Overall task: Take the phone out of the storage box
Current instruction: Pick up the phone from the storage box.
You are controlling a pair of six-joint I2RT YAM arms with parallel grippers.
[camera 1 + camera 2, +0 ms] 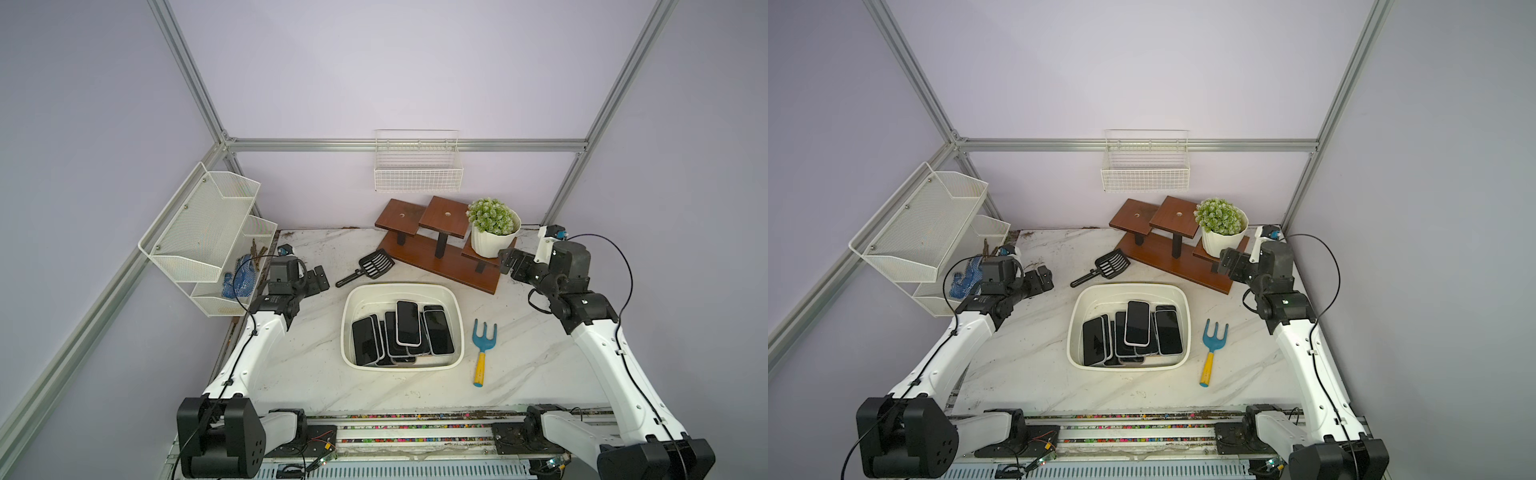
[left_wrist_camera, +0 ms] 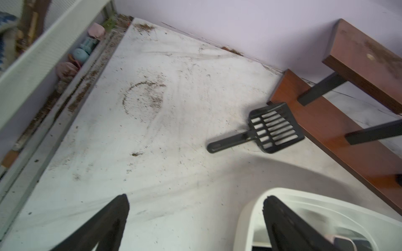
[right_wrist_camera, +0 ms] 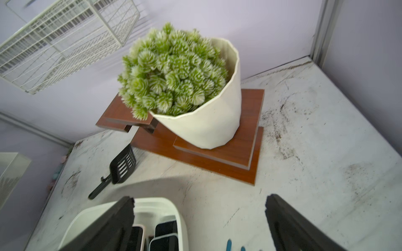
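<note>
**Item:** phone (image 1: 408, 323), white-edged, dark screen up, lying uppermost on an overlapping pile of like phones; the exact count cannot be read

**Location:** inside the storage box (image 1: 347, 320), a shallow white tub set at the middle of the table (image 1: 307, 374), shown alike in both top views

**Task status:** judged not yet begun. No phone is lifted and none is seen outside the tub. All 4 steps are outstanding: approach, grasp, lift clear of the rim, set-down

**Left gripper** (image 1: 318, 279): jaws spread wide, nothing held; poised off the tub's far left corner, apart from it

**Right gripper** (image 1: 509, 261): jaws spread wide, nothing held; placed beside the potted plant (image 1: 492, 226), apart from the tub

**Surroundings:**
- Black slotted scoop (image 1: 374, 264), just beyond the far rim
- Blue fork with yellow handle (image 1: 483, 345), beside the tub's right wall
- Wooden stand (image 1: 440, 245), carrying the plant
- Wire basket (image 1: 417, 170), on the back wall
- Mesh rack (image 1: 208, 237), at the left

**View notes:**
- The whole pile and both arms are shown only in the top views
- In the left wrist view 1 tub corner is caught, along with a ring of soil (image 2: 143, 97) and small coloured oddments (image 2: 80, 54) in the gutter below the rack; neither can be made out from above
- In the right wrist view the tub's far corner is shown close, with phone ends inside and the fork's tine tips at the frame edge
</note>
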